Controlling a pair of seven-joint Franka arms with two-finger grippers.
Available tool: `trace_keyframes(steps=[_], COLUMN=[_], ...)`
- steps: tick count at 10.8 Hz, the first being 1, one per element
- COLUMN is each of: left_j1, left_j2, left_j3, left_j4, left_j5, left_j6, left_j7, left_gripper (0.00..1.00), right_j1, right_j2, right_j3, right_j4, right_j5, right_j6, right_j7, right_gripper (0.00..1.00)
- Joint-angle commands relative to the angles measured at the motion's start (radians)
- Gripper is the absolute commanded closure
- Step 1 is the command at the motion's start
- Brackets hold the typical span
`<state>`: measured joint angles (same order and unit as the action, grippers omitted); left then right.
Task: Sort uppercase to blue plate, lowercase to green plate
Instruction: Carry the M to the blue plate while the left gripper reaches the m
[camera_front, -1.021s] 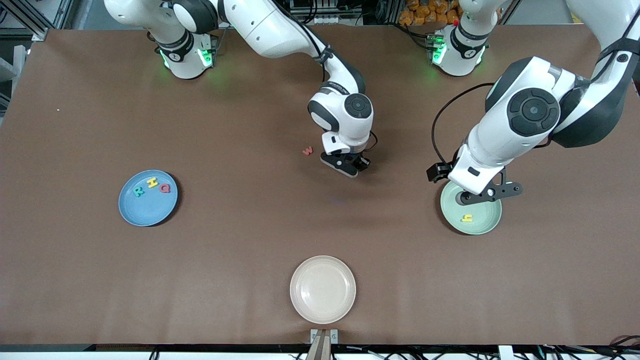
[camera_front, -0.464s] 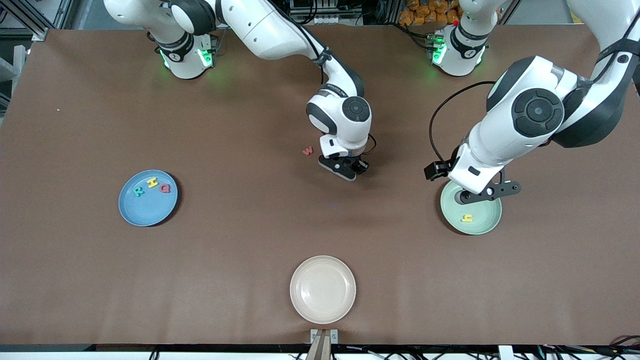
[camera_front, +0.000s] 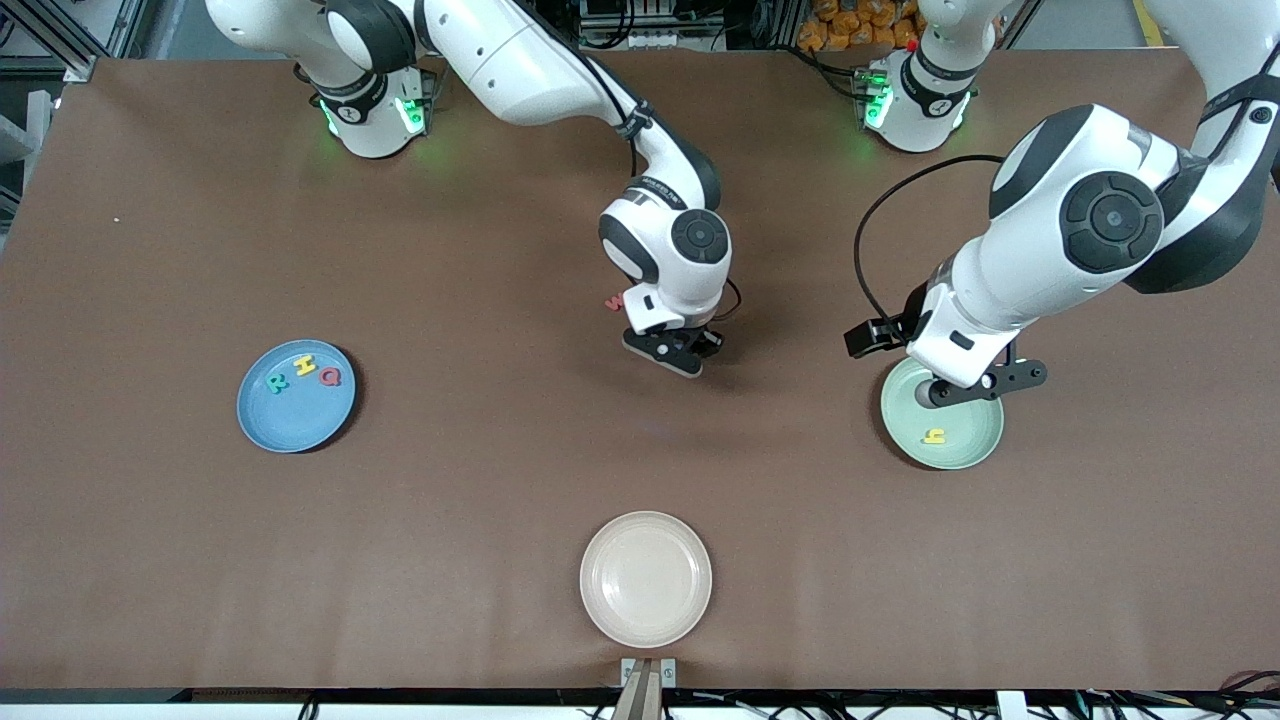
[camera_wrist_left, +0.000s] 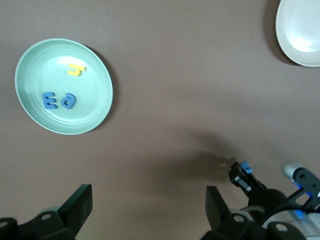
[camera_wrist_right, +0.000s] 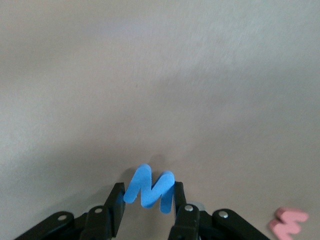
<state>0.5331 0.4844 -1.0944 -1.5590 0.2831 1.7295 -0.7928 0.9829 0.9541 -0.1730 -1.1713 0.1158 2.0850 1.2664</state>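
Observation:
My right gripper (camera_front: 672, 352) is shut on the blue W (camera_wrist_right: 149, 189), held upright above the bare table mid-table. The small red w (camera_front: 613, 301) lies on the table beside it, half hidden by the wrist, and shows in the right wrist view (camera_wrist_right: 289, 221). On the blue plate (camera_front: 295, 425) lie the teal R (camera_front: 279, 382), yellow H (camera_front: 304, 364) and red Q (camera_front: 330, 376). My left gripper (camera_front: 975, 385) hangs open and empty over the green plate's (camera_front: 965, 455) rim. That plate (camera_wrist_left: 40, 65) holds a yellow y-like letter (camera_wrist_left: 76, 70) and two blue rounded letters (camera_wrist_left: 50, 100), (camera_wrist_left: 69, 100).
A cream plate (camera_front: 646, 578) sits near the table's front edge at the middle, with nothing on it. A small metal bracket (camera_front: 648, 672) is fixed at that edge. Both arm bases stand along the table's edge farthest from the camera.
My right gripper has drifted a little toward the right arm's end of the table with the blue W, now partly covering the red w. The left arm has shifted only slightly.

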Motion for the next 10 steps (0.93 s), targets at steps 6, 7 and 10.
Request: trace_keyframes(steps=[6, 7, 10], left_j1=[-0.012, -0.036, -0.045], left_j2=[0.000, 0.000, -0.001], left_j3=[-0.005, -0.005, -0.004], left_j4=[-0.010, -0.009, -0.007], left_j5=[-0.030, -0.025, -0.018], left_j6=[-0.014, -0.016, -0.014], left_j7=[-0.101, -0.127, -0.121], left_gripper=[0.00, 0.00, 0.00], right_j1=[-0.165, -0.190, -0.301], right_j2=[-0.113, -0.126, -0.164], right_j3=[0.018, 0.018, 0.018], right_j4=[-0.019, -0.019, -0.043], right_j5=[0.050, 0.048, 0.047], right_j6=[-0.238, -0.270, -0.342], right_j7=[-0.416, -0.458, -0.666], right_gripper=[0.74, 0.74, 0.74])
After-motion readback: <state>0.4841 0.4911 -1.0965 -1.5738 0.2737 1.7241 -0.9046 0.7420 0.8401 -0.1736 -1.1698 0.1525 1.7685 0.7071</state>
